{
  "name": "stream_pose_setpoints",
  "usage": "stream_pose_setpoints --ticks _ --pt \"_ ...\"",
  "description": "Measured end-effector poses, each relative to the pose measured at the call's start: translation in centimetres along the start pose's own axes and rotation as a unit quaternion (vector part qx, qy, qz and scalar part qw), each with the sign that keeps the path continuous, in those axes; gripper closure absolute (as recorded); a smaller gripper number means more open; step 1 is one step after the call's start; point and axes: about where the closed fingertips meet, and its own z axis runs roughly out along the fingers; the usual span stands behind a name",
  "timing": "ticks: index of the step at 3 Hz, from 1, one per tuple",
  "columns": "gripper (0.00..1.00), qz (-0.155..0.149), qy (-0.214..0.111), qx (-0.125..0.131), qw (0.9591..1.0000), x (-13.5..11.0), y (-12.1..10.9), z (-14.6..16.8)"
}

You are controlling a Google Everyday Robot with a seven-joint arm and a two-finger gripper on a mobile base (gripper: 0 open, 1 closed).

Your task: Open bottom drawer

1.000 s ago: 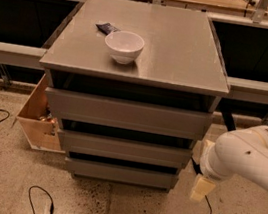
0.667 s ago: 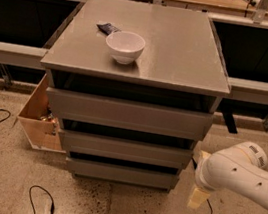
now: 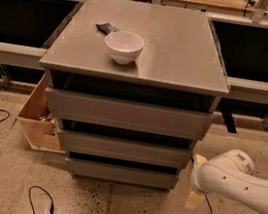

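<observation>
The bottom drawer (image 3: 121, 173) is the lowest, slimmest grey front of three in the grey cabinet; it looks closed, with a dark gap above it. Two taller grey drawer fronts (image 3: 128, 114) sit above it. My white arm (image 3: 236, 183) reaches in from the right, low beside the cabinet's right side. The gripper (image 3: 194, 199) shows as a pale yellowish tip near the floor, just right of the bottom drawer's right end and apart from it.
A white bowl (image 3: 124, 46) and a small dark object (image 3: 107, 28) sit on the cabinet top (image 3: 183, 51). A light wooden box (image 3: 39, 114) stands at the cabinet's left. Cables (image 3: 40, 200) lie on the speckled floor. Dark shelving runs behind.
My arm has moved lower, bringing the gripper tip down toward the floor beside the bottom drawer. The drawers have not moved.
</observation>
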Motion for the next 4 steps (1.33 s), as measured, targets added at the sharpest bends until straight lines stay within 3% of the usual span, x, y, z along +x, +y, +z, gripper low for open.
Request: stream_pose_setpoints --ticks 1,2,3,4 --pt "0.00 -0.009 0.005 -0.013 0.9999 -0.4 1.3 2.5" --pt "0.00 -0.023 0.008 -0.031 0.9992 -0.9 3.8 8.2" --pt "0.00 -0.030 -0.002 -0.030 0.9991 -0.9 4.9 15.4" --pt "0.00 -0.037 -0.012 -0.027 0.9989 -1.2 5.2 20.0"
